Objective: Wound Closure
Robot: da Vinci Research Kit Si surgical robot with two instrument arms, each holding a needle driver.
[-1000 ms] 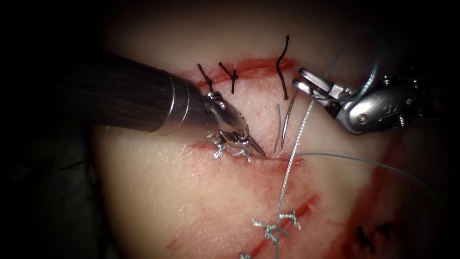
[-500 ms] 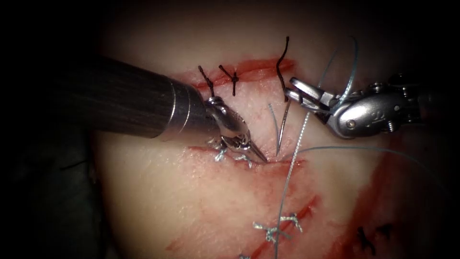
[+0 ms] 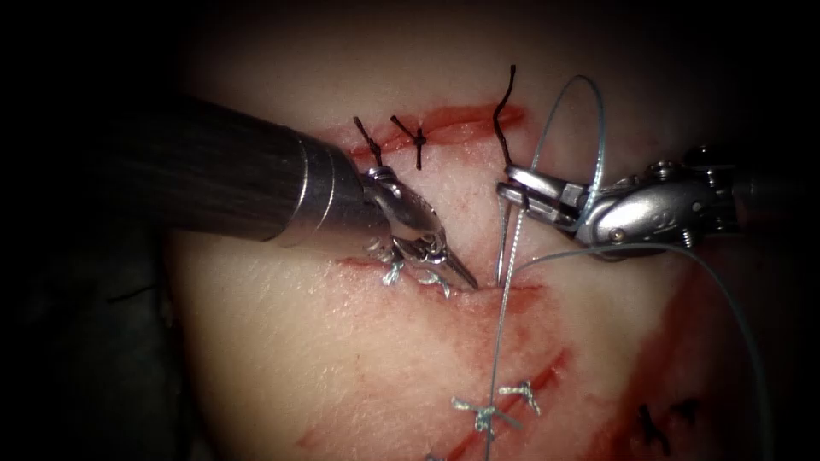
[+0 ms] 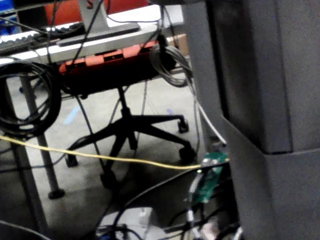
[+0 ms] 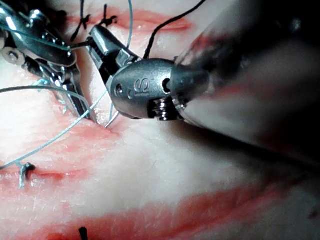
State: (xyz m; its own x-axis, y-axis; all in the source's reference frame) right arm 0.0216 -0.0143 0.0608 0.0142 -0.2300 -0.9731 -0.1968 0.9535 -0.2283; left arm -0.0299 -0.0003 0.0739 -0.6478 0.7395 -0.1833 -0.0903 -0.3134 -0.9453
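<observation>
The right tool (image 3: 511,189) is clamped on the needle (image 3: 502,248) near its upper end — point buried at the cut (image 3: 504,288). The left tool (image 3: 465,279) (jaws together, empty) presses the tissue (image 3: 342,358) left of it — thread (image 3: 500,341) trails down.

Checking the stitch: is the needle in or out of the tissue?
In: the needle stands with its lower end buried at the cut.

The curved needle (image 3: 502,243) stands upright, tip in the tissue (image 3: 342,358) at the cut (image 3: 495,288).
</observation>
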